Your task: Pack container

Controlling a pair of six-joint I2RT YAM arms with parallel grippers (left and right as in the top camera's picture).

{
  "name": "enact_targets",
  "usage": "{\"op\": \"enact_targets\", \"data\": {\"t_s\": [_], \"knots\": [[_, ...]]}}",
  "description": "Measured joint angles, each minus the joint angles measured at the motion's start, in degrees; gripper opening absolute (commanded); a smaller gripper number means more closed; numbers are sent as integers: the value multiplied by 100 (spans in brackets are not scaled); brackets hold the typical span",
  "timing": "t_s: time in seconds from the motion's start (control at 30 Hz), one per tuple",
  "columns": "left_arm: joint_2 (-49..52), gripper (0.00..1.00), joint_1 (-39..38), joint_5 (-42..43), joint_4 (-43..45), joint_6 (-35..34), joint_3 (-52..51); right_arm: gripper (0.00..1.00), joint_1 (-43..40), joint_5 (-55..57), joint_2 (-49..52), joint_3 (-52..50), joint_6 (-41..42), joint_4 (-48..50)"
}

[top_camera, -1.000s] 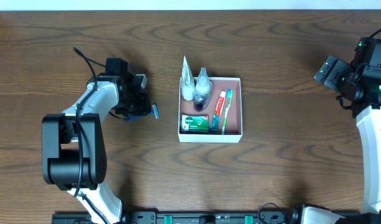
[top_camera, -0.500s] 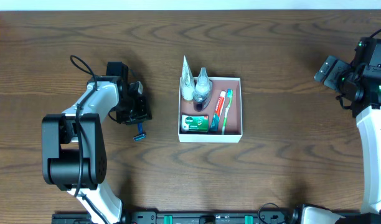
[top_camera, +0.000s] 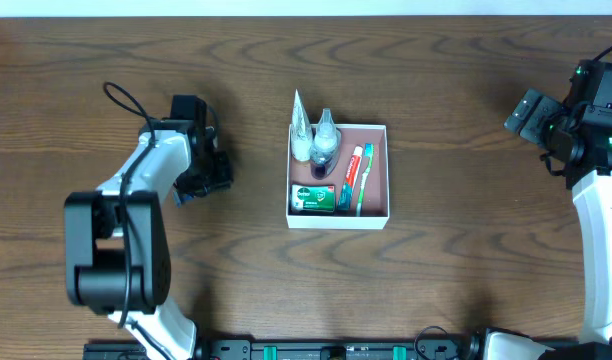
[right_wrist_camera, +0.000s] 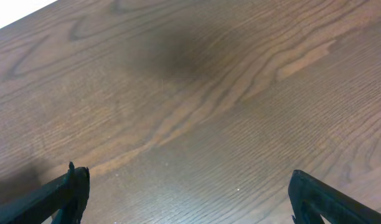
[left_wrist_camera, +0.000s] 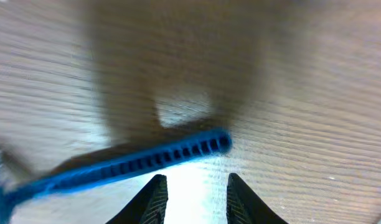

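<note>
The container [top_camera: 338,219] is a white-walled box with a pink floor at the table's middle. In it are two small bottles [top_camera: 324,142], a toothpaste tube [top_camera: 352,170], a toothbrush [top_camera: 364,178] and a green box [top_camera: 313,197]. A blue razor [left_wrist_camera: 134,163] lies on the wood just ahead of my left gripper [left_wrist_camera: 195,186], whose fingers stand a little apart with nothing between them. In the overhead view the razor [top_camera: 180,197] peeks out at the lower left of the left gripper [top_camera: 194,186]. My right gripper [right_wrist_camera: 193,193] is wide open and empty over bare wood at the far right [top_camera: 531,112].
The left arm's base [top_camera: 221,348] stands at the front left. The right arm [top_camera: 596,200] runs along the right edge. A black cable [top_camera: 121,98] loops above the left arm. The table's far edge runs along the top.
The blue razor has shifted from the right of my left gripper to its lower left, lying on the table. The left gripper swung left. The right arm has not moved.
</note>
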Motion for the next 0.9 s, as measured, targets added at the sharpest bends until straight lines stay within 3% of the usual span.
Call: {"op": "enact_targets", "data": {"t_s": [0.2,0.57,0.9], "knots": [[-590,38,0,-216,2,74,0,99,0,0,0,0,2,0],[-647,44,0,-474,31,219,0,99,0,0,0,0,2,0],[-610,48,0,-470,350,1478,-83,99,0,0,0,0,2,0]]}}
